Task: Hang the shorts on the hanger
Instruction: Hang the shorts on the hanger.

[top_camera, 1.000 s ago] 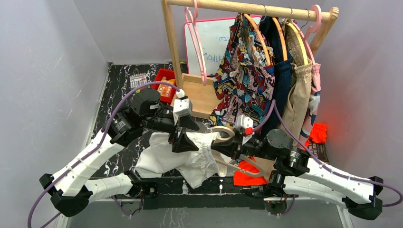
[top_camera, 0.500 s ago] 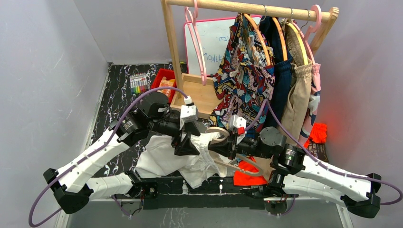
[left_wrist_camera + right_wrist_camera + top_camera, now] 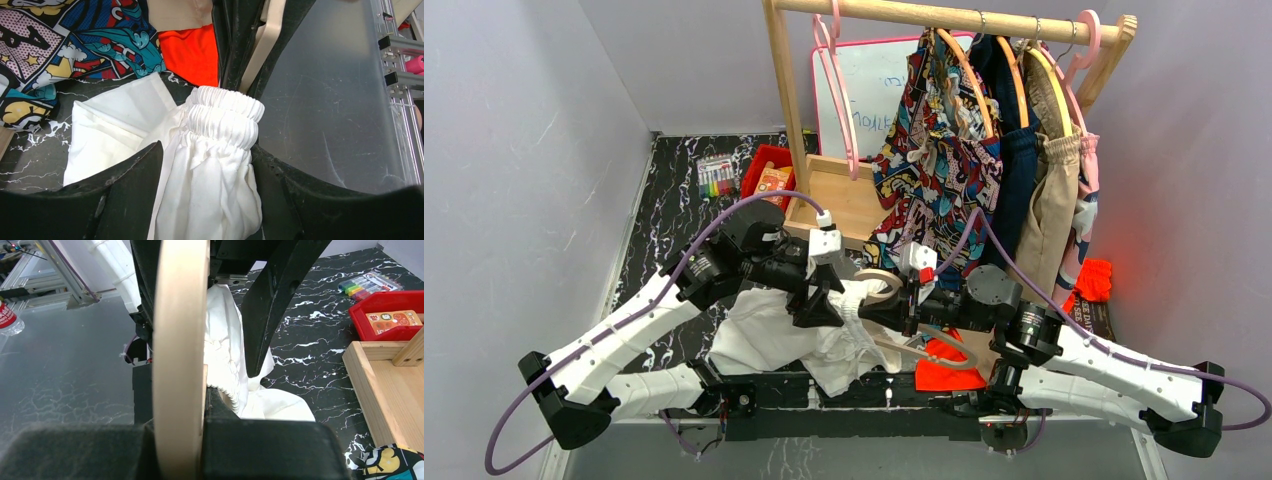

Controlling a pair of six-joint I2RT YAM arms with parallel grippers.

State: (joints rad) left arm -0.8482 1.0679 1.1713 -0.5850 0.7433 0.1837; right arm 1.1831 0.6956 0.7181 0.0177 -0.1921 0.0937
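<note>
Near the front edge of the black marbled table (image 3: 652, 205), mid-bench: the shorts (image 3: 220, 125), off-white cloth, lie partly heaped, one leg spread flat on the tabletop, the gathered elastic waistband lifted and bunched. Left gripper (image 3: 820, 300) angles in mostly sideways over that waistband. In the left wrist view its two black fingers (image 3: 125, 190) stand apart, one on either side of the bunched elastic, with cloth touching both inner faces; cannot tell whether the cloth is actually pinched. Right gripper (image 3: 898, 303) is clamped on the hanger (image 3: 180, 340), the cream-beige band running straight through the closed jaws and up the right wrist view. From above, the hanger's rounded hook sits just beside the left gripper, touching or nearly touching the waistband; the rest of the hanger trails back under the right arm. An orange cloth (image 3: 939, 368) lies under the right arm near the table edge. Behind, a comic-print garment (image 3: 934, 170) hangs from the wooden rack (image 3: 786, 100). A red tray (image 3: 769, 168) and a pack of markers (image 3: 716, 178) sit at the far left.
</note>
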